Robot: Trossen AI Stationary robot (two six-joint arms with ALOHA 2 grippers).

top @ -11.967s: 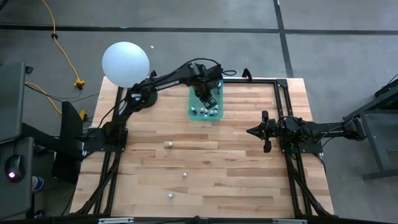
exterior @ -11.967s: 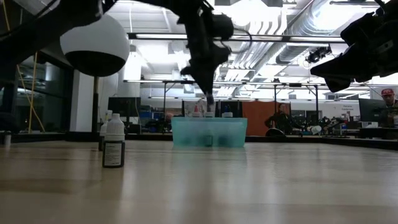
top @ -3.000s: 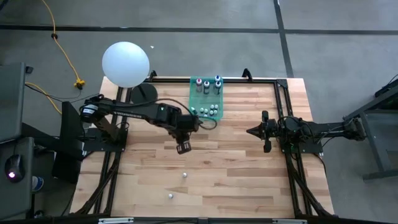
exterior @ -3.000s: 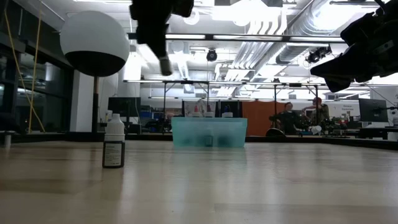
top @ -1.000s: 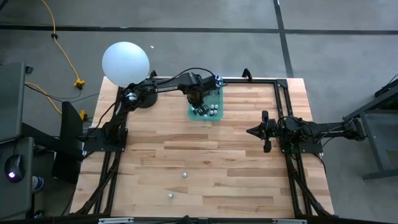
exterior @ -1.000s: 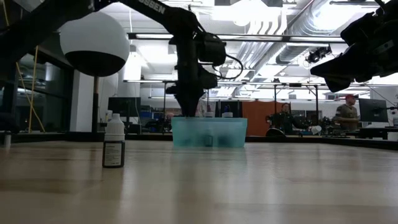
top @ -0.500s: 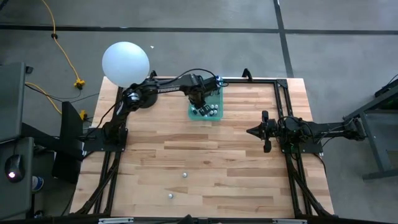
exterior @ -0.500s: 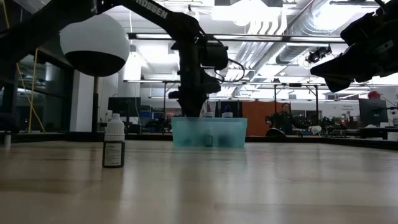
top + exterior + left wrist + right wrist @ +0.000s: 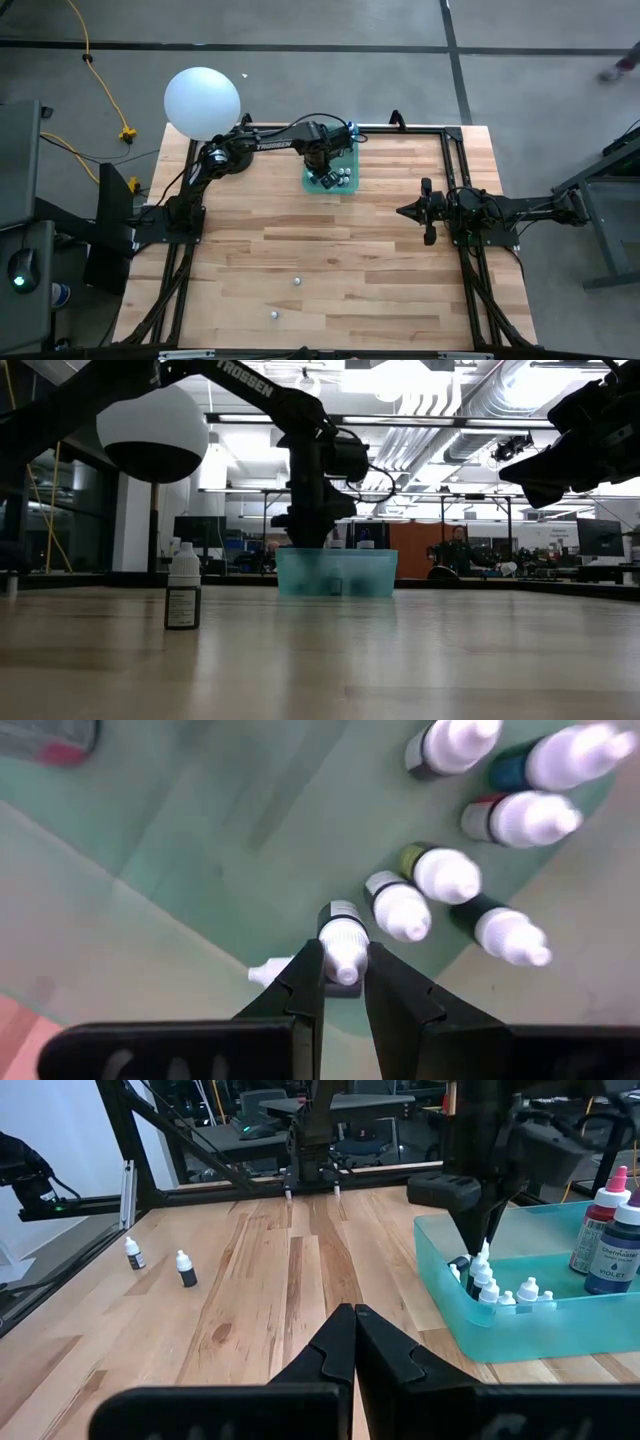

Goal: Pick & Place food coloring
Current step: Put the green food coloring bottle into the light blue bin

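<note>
My left gripper (image 9: 343, 970) reaches down into the teal bin (image 9: 355, 165) near the table's far edge and is shut on a small white-capped food coloring bottle (image 9: 343, 935). Several more small bottles (image 9: 445, 875) stand in the bin beside it, and one (image 9: 268, 973) lies on the bin floor. Two larger bottles, pink-red (image 9: 600, 1215) and blue (image 9: 622, 1250), stand at the bin's far end. Two loose bottles (image 9: 297, 281) (image 9: 273, 314) stand on the table's near part. My right gripper (image 9: 352, 1320) waits shut at the table's right side. My left gripper pinches the small bottle by its white cap (image 9: 345, 942) between the two fingers, coming from above and pointing down. The bottle stays upright below the fingers, inside the bin (image 9: 478, 1265). Whether its base rests on the bin floor I cannot tell.
A large white ball (image 9: 202, 102) stands at the table's far left corner. One loose bottle (image 9: 183, 592) shows close in the low view. The black frame rails (image 9: 455, 150) run along the table's edges. Bare wood (image 9: 330, 240) lies between the bin and the loose bottles.
My left gripper has come down into the bin, still shut on the small bottle, and has shifted slightly toward the near edge. The right arm has kept still.
</note>
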